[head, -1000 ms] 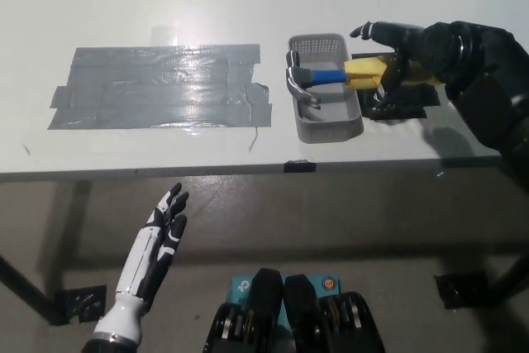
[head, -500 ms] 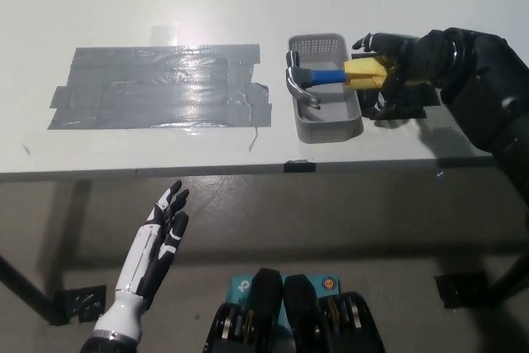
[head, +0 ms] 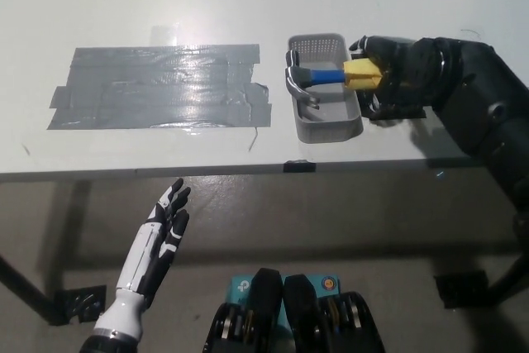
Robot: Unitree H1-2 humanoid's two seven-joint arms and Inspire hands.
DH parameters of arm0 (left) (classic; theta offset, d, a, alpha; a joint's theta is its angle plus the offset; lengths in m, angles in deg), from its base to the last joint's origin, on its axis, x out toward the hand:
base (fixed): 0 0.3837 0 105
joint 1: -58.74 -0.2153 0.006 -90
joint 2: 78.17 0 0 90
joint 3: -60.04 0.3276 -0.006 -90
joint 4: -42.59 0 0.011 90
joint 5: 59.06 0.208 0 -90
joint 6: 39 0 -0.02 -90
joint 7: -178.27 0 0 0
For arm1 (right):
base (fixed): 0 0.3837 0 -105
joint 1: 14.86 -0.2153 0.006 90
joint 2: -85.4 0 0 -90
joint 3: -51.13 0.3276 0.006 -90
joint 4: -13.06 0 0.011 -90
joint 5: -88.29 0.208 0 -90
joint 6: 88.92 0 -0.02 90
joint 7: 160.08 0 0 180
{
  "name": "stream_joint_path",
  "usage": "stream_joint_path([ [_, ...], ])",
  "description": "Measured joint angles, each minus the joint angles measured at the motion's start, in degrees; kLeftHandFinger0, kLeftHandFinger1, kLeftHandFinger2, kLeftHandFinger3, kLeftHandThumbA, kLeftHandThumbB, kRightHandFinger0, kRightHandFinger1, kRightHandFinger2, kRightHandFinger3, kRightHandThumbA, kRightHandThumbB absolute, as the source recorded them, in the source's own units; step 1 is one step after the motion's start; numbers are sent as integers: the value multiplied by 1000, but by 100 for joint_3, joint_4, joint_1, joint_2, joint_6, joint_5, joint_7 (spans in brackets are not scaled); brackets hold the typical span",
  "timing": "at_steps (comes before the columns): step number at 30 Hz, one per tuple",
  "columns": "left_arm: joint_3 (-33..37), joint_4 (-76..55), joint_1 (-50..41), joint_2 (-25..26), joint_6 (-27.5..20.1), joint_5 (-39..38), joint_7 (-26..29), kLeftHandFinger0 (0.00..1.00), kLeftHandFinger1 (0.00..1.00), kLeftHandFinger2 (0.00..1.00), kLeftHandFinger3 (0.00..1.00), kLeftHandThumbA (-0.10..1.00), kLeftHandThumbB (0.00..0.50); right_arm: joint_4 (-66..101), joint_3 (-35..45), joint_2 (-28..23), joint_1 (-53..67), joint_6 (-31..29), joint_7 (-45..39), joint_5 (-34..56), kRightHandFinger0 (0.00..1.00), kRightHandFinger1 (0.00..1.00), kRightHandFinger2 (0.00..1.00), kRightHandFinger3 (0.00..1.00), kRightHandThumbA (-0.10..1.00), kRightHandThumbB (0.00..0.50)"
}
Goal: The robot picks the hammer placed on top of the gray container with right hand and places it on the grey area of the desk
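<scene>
the hammer (head: 324,77) lies across the gray container (head: 327,122) on the white bench (head: 124,6), its yellow grip inside the curled black right hand (head: 395,80). grey tape area (head: 161,87) lies just left. the white left hand (head: 161,233) hangs spread below the bench edge.

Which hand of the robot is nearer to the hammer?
The right hand. It is at the yellow handle end of the hammer, fingers around it. The left hand hangs open below the table's front edge, far off to the left.
</scene>
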Motion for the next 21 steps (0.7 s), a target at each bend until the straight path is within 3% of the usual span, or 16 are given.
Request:
stream_joint_path([
  [2, 0, 0, 0, 0, 2, 0, -2, 1000, 1000, 1000, 1000, 923, 147, -12, -1, 28, 54, -14, 195, -42, 94, 453, 766, 599, -100, 255],
  [4, -1, 1, 0, 1, 4, 0, -2, 1000, 1000, 1000, 1000, 923, 147, -37, -2, 57, 118, -26, 393, -79, 125, 465, 706, 438, -100, 248],
  [5, -1, 1, 1, 0, 5, -1, -3, 1000, 1000, 1000, 1000, 924, 148, -45, -2, 63, 138, -30, 486, -92, 108, 442, 669, 366, -100, 240],
  [6, -1, 1, 1, 0, 7, -1, -3, 1000, 1000, 1000, 1000, 926, 150, -54, -2, 70, 163, -37, 592, -109, 26, 363, 606, 343, -100, 235],
  [7, -1, 1, 1, 0, 9, -1, -3, 1000, 1000, 1000, 1000, 925, 153, -67, -2, 75, 178, -52, 693, -127, 1, 360, 692, 357, -100, 201],
  [8, -1, 1, 1, 0, 13, -1, -4, 1000, 1000, 1000, 1000, 924, 153, -86, -2, 81, 191, -82, 791, -146, 8, 459, 876, 438, -100, 161],
  [10, -2, 1, 1, 0, 23, -2, -3, 1000, 1000, 1000, 1000, 925, 153, -133, -2, 88, 211, -141, 980, -191, 80, 583, 975, 494, -100, 153],
  [12, -2, 1, 4, 1, 30, -1, -4, 1000, 1000, 1000, 1000, 926, 153, -162, -2, 95, 229, -196, 1139, -215, 117, 625, 989, 638, -100, 154],
  [14, -2, 0, 8, 4, 39, -1, -4, 1000, 1000, 1000, 1000, 930, 158, -201, -2, 95, 236, -245, 1325, -240, 123, 572, 905, 654, -100, 162],
  [16, -2, 0, 13, 5, 44, -1, -4, 1000, 1000, 1000, 1000, 931, 158, -233, -2, 93, 237, -284, 1504, -280, 121, 569, 903, 658, -100, 160],
  [17, -2, 0, 14, 6, 44, -1, -4, 1000, 1000, 1000, 1000, 939, 162, -244, -2, 92, 238, -300, 1564, -297, 52, 559, 938, 687, -100, 139],
  [18, -2, 0, 16, 8, 45, -1, -4, 1000, 1000, 1000, 1000, 942, 162, -256, -2, 92, 239, -324, 1631, -313, 66, 620, 981, 837, -100, 127],
  [19, -2, 0, 19, 9, 45, -1, -4, 1000, 1000, 1000, 1000, 943, 163, -275, -1, 92, 242, -346, 1702, -326, 123, 658, 1000, 856, -100, 140],
  [21, -2, 1, 21, 12, 45, -1, -4, 1000, 1000, 1000, 1000, 945, 164, -310, 19, 92, 251, -388, 1839, -341, 129, 659, 1000, 849, -100, 142],
])
